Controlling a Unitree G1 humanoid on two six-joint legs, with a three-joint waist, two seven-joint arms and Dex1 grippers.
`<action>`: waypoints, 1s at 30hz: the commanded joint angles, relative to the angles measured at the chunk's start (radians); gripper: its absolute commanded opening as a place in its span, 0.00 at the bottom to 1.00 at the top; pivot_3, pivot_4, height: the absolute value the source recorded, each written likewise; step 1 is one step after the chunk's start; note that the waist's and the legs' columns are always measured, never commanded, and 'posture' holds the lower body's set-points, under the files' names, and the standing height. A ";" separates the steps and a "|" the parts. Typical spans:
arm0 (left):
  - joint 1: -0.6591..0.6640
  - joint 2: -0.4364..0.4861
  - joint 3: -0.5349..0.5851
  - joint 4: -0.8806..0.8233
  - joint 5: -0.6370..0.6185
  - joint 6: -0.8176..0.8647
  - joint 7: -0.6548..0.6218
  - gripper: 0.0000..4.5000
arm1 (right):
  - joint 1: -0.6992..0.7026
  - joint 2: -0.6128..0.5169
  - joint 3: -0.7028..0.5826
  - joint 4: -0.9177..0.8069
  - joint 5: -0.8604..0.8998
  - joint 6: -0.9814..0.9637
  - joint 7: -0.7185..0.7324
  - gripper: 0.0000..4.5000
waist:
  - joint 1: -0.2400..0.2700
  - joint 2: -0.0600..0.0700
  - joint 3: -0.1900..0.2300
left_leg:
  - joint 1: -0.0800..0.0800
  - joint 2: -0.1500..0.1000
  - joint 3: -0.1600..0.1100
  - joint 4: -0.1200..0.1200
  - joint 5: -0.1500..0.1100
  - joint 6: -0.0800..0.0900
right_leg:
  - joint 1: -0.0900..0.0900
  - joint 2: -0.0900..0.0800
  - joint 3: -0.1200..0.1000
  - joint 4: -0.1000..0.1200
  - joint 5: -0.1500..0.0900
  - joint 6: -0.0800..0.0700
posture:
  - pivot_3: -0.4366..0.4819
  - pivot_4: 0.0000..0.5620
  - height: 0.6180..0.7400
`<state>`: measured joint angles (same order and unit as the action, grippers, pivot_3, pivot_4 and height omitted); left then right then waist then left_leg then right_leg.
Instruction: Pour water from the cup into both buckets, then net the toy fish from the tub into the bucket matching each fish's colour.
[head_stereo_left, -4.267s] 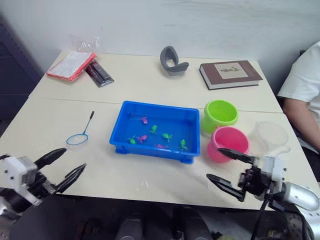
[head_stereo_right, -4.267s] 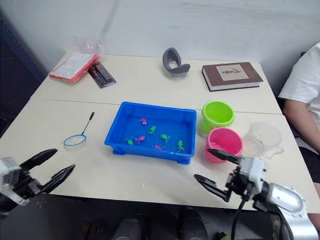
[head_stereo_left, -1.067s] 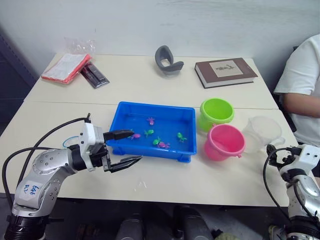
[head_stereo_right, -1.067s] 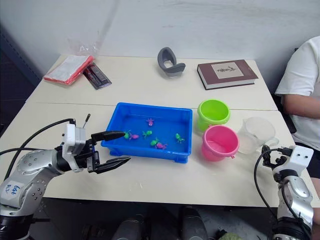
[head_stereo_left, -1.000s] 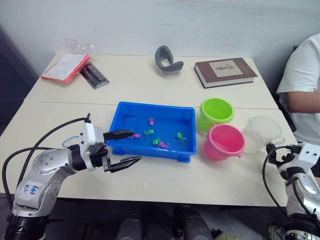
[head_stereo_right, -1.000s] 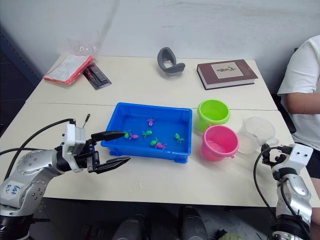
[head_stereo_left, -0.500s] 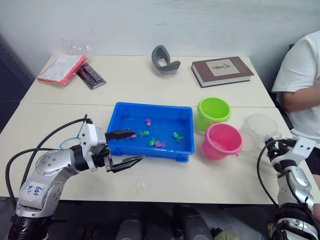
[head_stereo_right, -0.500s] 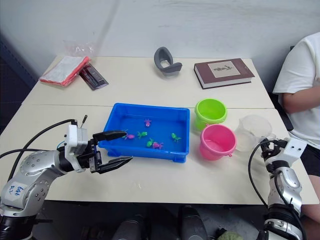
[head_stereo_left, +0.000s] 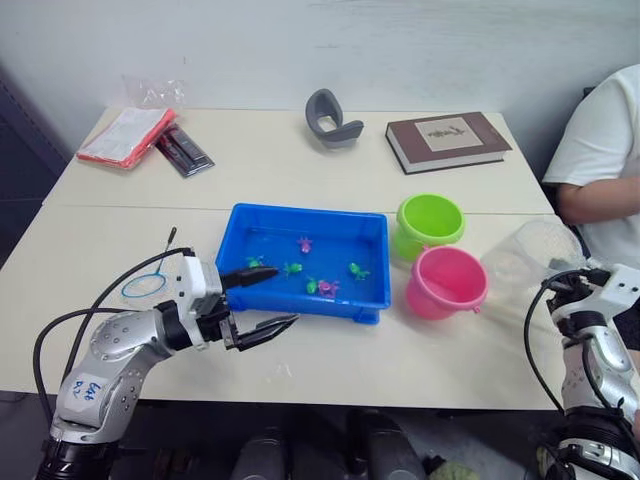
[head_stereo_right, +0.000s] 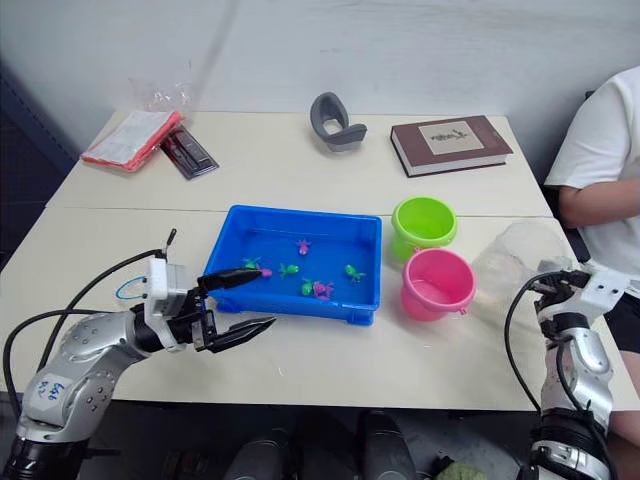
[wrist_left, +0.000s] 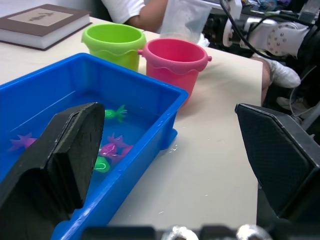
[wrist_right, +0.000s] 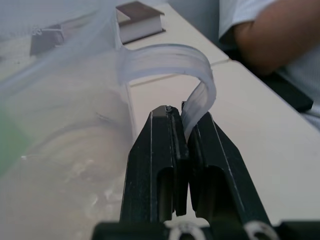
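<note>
Cup (head_stereo_right: 515, 262) handle pinched between right gripper (wrist_right: 184, 117) jaws.

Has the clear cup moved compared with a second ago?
Yes. The cup, held by its handle in the right gripper, is now tilted away from the pink bucket; earlier it stood upright beside it.

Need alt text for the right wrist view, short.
The right gripper has its two black fingers shut on the thin handle of the clear cup, whose body sits beside them. Behind are the cream table, a brown book and a person's arm.
</note>
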<state>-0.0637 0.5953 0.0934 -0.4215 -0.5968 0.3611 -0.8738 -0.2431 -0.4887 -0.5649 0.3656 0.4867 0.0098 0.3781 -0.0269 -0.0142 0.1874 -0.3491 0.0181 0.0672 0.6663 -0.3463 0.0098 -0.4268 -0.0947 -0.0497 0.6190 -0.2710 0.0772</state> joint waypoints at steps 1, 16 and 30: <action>-0.031 -0.006 -0.007 -0.026 -0.017 -0.006 -0.009 1.00 | 0.040 -0.095 -0.046 -0.169 0.027 0.033 0.038 0.02 | 0.002 0.001 0.000 | -0.001 0.000 0.000 0.000 0.000 0.000 | -0.001 0.000 0.000 0.000 0.000 0.000 | 0.48 0.27 1.00; -0.151 -0.064 -0.087 0.115 0.021 -0.053 -0.075 1.00 | 0.230 -0.281 -0.024 -0.648 -0.158 0.211 -0.018 0.02 | 0.010 0.002 0.001 | -0.003 -0.001 -0.001 0.001 0.001 0.001 | -0.001 0.001 -0.001 -0.003 0.001 0.002 | 0.48 0.27 1.00; -0.229 -0.086 -0.115 0.197 0.046 -0.081 -0.121 1.00 | 0.267 -0.268 0.057 -0.667 -0.424 0.060 -0.026 0.02 | 0.026 0.002 0.001 | -0.004 -0.003 -0.001 0.001 0.001 0.002 | -0.001 0.001 -0.002 -0.006 0.002 0.004 | 0.48 0.27 1.00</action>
<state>-0.2713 0.5127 -0.0204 -0.2167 -0.5525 0.3017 -0.9865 0.0328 -0.7445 -0.4819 -0.2727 0.0868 0.1085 0.3769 -0.0012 -0.0122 0.1883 -0.3533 0.0151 0.0662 0.6671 -0.3448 0.0122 -0.4278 -0.0941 -0.0513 0.6129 -0.2688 0.0811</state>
